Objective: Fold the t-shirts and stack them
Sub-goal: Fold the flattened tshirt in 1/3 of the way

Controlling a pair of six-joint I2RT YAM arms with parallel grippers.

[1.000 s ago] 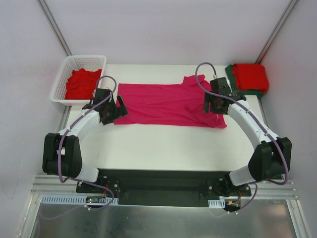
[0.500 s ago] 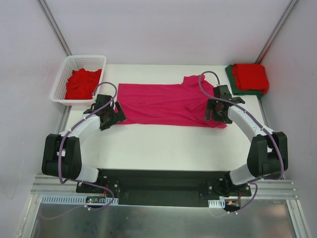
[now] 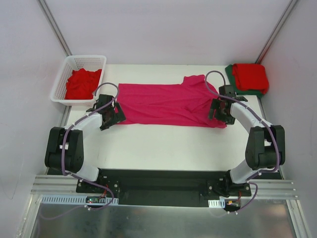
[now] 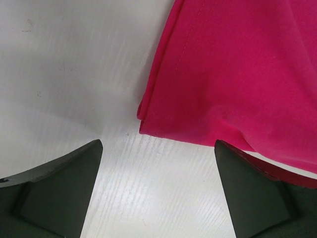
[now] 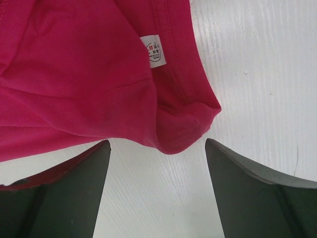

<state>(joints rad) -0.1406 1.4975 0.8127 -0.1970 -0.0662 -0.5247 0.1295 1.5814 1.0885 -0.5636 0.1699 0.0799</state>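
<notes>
A magenta-pink t-shirt (image 3: 168,103) lies spread across the middle of the white table, folded lengthwise. My left gripper (image 3: 113,115) stands open at the shirt's near left corner (image 4: 148,116), only bare table between its fingers. My right gripper (image 3: 221,112) stands open at the near right corner, where the neck end with a small white label (image 5: 155,51) bunches just ahead of the fingertips (image 5: 101,148). A folded red t-shirt (image 3: 250,76) rests on a dark green one (image 3: 231,74) at the far right. More red t-shirts (image 3: 80,83) fill the basket.
The white lattice basket (image 3: 63,75) stands on the table's far left corner. Pale walls with slanting metal rails close in both sides. The arms' black base plate (image 3: 163,182) runs along the near edge.
Both grippers have drawn back toward the near edge of the pink shirt. The shirt's right end lies flatter than before.
</notes>
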